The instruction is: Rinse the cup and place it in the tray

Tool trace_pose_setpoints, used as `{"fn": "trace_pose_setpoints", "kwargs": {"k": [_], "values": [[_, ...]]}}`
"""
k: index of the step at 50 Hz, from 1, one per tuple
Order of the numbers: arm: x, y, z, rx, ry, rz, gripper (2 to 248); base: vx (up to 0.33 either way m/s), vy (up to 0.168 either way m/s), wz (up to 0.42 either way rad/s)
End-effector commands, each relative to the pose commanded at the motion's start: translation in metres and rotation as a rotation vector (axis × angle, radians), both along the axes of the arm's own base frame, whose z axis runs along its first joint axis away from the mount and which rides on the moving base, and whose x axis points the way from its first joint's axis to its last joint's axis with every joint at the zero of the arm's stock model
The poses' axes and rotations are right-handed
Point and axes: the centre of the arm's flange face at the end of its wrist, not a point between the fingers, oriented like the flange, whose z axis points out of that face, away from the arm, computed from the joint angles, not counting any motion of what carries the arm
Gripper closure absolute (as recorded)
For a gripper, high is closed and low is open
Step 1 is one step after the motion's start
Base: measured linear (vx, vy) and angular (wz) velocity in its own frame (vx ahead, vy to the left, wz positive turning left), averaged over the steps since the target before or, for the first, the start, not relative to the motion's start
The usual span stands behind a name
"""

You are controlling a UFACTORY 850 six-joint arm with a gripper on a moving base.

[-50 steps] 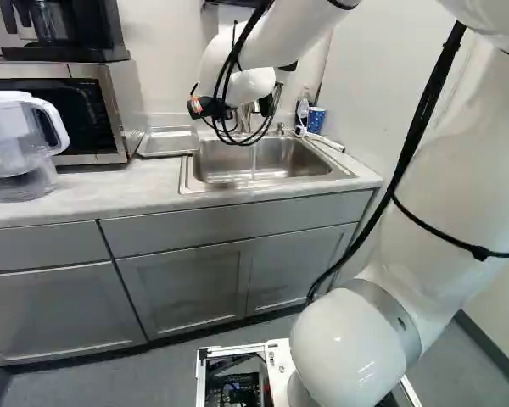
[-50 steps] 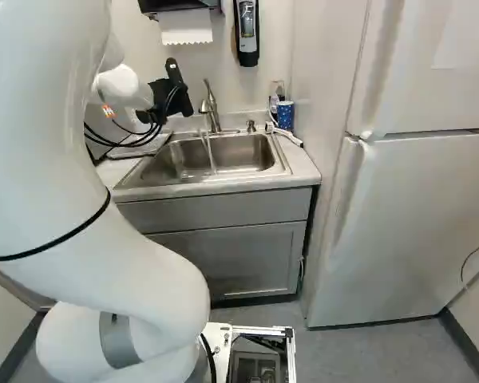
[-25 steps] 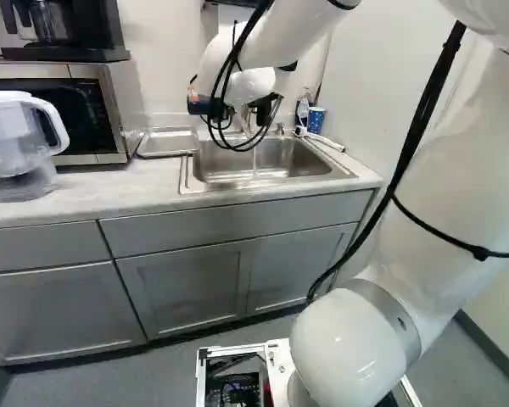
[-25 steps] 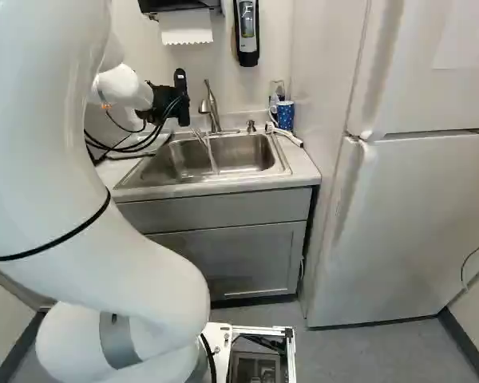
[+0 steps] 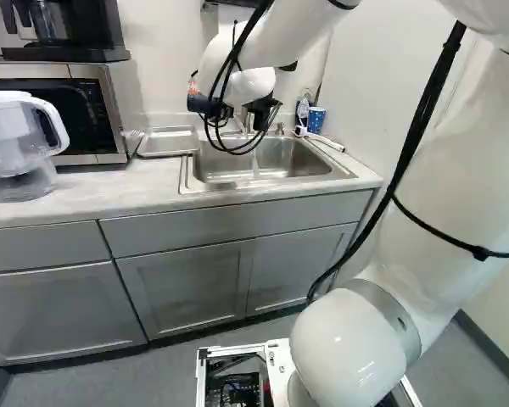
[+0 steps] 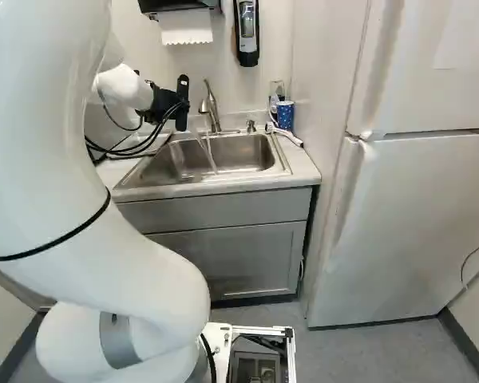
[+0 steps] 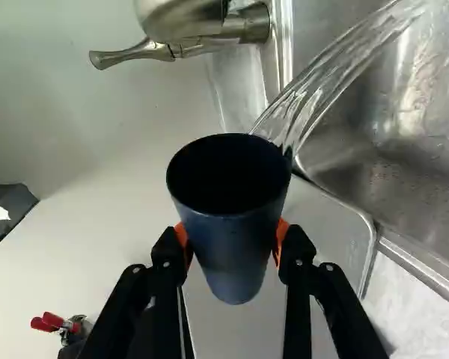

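Fingers point(image 6: 181, 100), one pair: pinching a cup point(image 7: 236, 247) from two sides. Cup: dark blue, held near the faucet point(image 7: 138, 52). Water point(image 7: 322, 86): clear stream, arcing between the cup's rim and the sink point(image 7: 426, 187). Tray point(image 5: 168, 142): metal, flat on the desk point(image 5: 110, 195), just beside the sink.
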Motion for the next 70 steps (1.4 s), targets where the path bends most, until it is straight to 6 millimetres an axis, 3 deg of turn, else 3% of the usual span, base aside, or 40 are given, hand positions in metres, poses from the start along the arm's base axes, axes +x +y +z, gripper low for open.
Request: {"fn": "trace_pose_setpoints", "kwargs": {"k": [70], "values": [[0.0, 0.0, 0.0, 0.0, 0.0, 0.0, 127, 0.0, 0.0, 0.0]]}}
